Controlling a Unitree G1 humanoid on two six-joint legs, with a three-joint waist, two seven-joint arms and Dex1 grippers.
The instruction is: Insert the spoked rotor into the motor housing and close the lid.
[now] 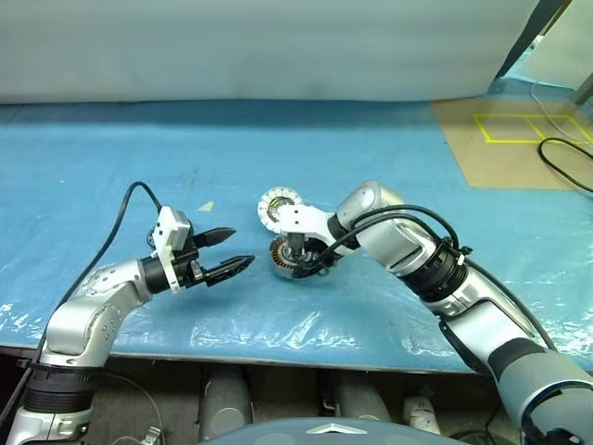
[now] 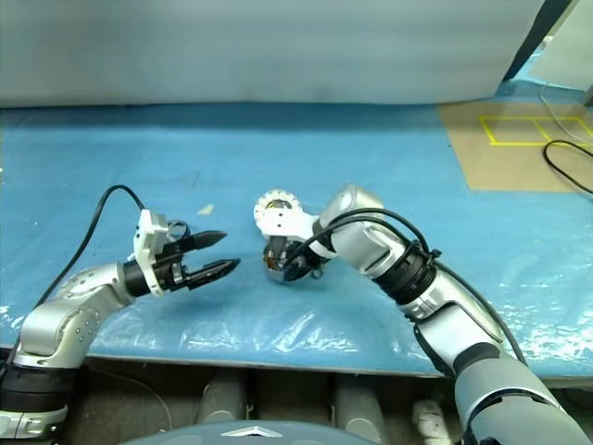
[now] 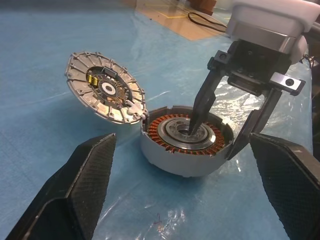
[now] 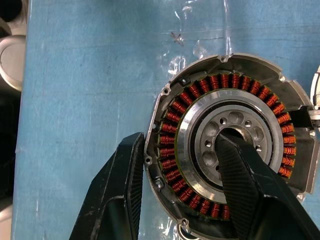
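The motor housing (image 3: 165, 159), a short silver cylinder with copper windings around a shiny hub, lies open-side up on the blue table. My right gripper (image 1: 308, 260) reaches down over it and is shut on it. One finger sits in the hub's centre hole (image 4: 240, 165) and the other against the outer wall (image 4: 125, 185). The lid (image 3: 102, 87) stands tilted beside the housing, its segmented inner face showing and its edge at the housing's rim. My left gripper (image 1: 241, 247) hovers open a short way left of the housing, pointing at it. The spoked rotor is out of view.
The table is covered in blue sheet with wrinkled clear plastic (image 1: 306, 324) near its front edge. A brown board with yellow tape lines (image 1: 519, 139) and a black cable (image 1: 565, 162) lie at the back right.
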